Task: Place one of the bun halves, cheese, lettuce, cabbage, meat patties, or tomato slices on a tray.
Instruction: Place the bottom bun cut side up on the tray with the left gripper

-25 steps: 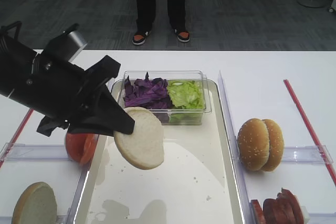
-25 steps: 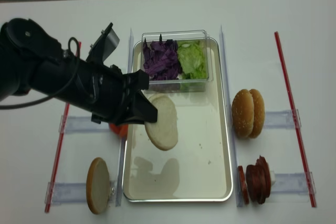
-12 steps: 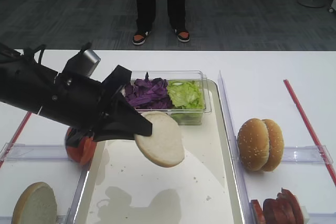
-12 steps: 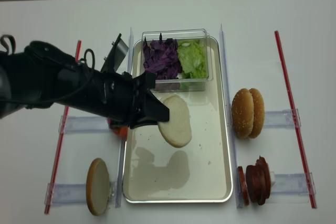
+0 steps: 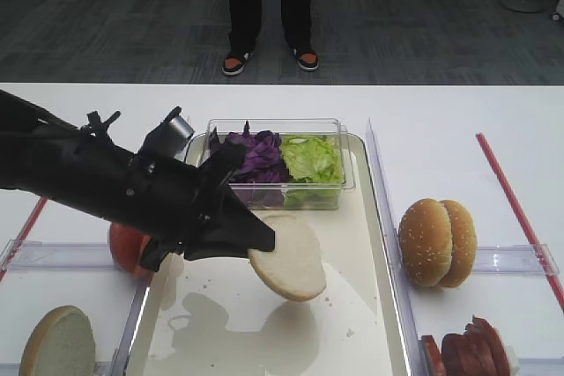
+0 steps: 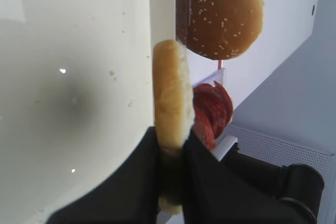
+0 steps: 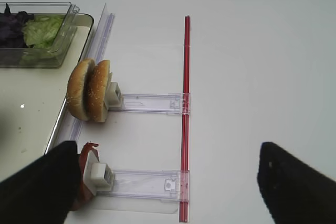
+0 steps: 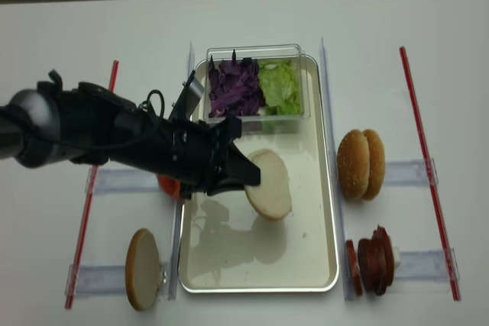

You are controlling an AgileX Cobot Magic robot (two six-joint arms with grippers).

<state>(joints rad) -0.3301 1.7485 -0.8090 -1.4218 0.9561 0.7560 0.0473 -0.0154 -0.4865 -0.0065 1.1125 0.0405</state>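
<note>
My left gripper (image 5: 257,239) is shut on the edge of a bun half (image 5: 289,257), which hangs tilted just above the middle of the tray (image 5: 352,314). From above, the bun half (image 8: 269,185) sits over the cream floor of the tray (image 8: 306,253), right of the gripper (image 8: 246,179). In the left wrist view the bun half (image 6: 169,87) stands edge-on, pinched between the black fingers (image 6: 199,161). My right gripper (image 7: 168,153) is open over bare table, with nothing between its fingers.
A clear tub at the tray's far end holds cabbage (image 8: 235,88) and lettuce (image 8: 279,85). Left of the tray are tomato slices (image 8: 168,185) and another bun half (image 8: 143,269). Right of it stand sesame buns (image 8: 363,164) and meat patties (image 8: 370,261). A person (image 5: 264,6) stands behind the table.
My left arm has carried the bun half rightward and lower, from the tray's left edge to just above its middle. The grip has stayed shut.
</note>
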